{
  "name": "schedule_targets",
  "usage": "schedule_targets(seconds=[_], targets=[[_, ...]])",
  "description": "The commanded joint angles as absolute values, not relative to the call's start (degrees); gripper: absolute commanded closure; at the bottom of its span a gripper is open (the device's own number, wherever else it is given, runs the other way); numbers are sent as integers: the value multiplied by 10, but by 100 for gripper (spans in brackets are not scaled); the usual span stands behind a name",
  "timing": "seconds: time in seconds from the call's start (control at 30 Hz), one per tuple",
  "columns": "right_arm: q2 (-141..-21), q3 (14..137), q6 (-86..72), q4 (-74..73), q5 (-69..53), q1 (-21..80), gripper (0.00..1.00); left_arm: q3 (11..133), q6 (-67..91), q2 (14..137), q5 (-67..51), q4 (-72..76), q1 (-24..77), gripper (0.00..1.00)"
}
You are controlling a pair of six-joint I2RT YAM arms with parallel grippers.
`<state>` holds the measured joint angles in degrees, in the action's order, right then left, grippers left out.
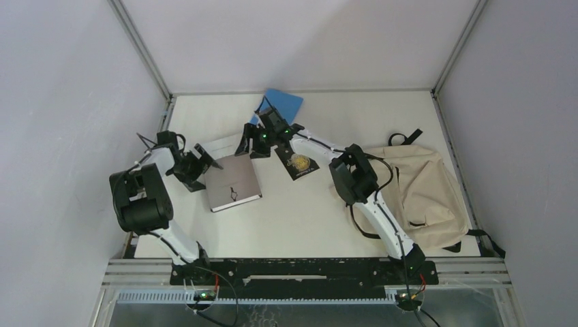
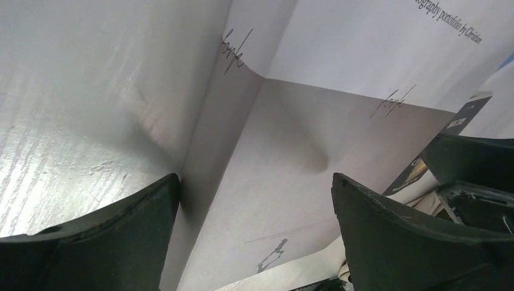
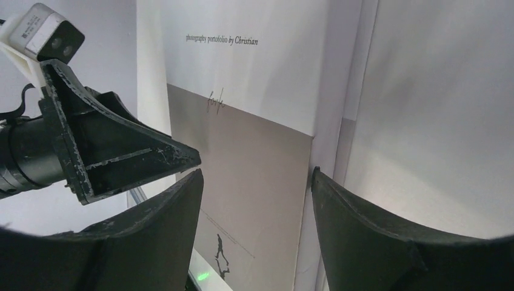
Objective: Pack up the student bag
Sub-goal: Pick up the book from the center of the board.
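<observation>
The student bag (image 1: 424,192), cream fabric with black straps, lies flat at the right of the table, away from both grippers. A grey-and-white portfolio book (image 1: 232,181) lies left of centre. My left gripper (image 1: 204,163) sits at the book's left edge, open, and the book's cover (image 2: 291,151) fills the space under its spread fingers (image 2: 388,230). My right gripper (image 1: 249,146) hovers at the book's far right corner, open, over the cover (image 3: 254,157). Its right fingertip (image 3: 321,182) lines up with the book's edge. The left gripper's finger (image 3: 115,151) shows close beside it.
A black booklet with a gold emblem (image 1: 298,164) lies under the right arm's forearm. A blue book (image 1: 282,104) rests near the back edge. Grey walls and metal rails (image 1: 300,90) close in the table on three sides.
</observation>
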<state>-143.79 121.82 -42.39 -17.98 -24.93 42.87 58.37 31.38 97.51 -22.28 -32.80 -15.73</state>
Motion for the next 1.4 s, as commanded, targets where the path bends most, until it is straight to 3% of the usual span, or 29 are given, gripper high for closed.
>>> schedule_targets(seconds=[0.0,0.23,0.4,0.47,0.57,0.67,0.9,0.93,1.37], targets=[[-1433,1263,-437,-171,-299,446,29,595,304,969,-261,-314,-158,2],[-1384,1186,-461,-107,-326,460,63,593,309,972,-287,-302,-156,4],[-1341,1120,-484,-43,-339,464,73,589,309,968,-289,-301,-156,5],[-1329,1106,-484,-38,-344,466,74,588,309,964,-289,-301,-156,5],[-1304,1070,-489,-15,-341,471,60,586,309,960,-290,-298,-152,5],[-1297,1049,-496,-5,-336,476,59,588,310,962,-298,-296,-148,5],[-1282,1015,-545,40,-354,482,87,590,299,948,-302,-298,-121,6],[-1273,1004,-551,48,-352,482,99,590,296,941,-300,-298,-115,6],[-1076,770,-565,71,-298,474,100,597,269,884,-290,-313,-45,7]])
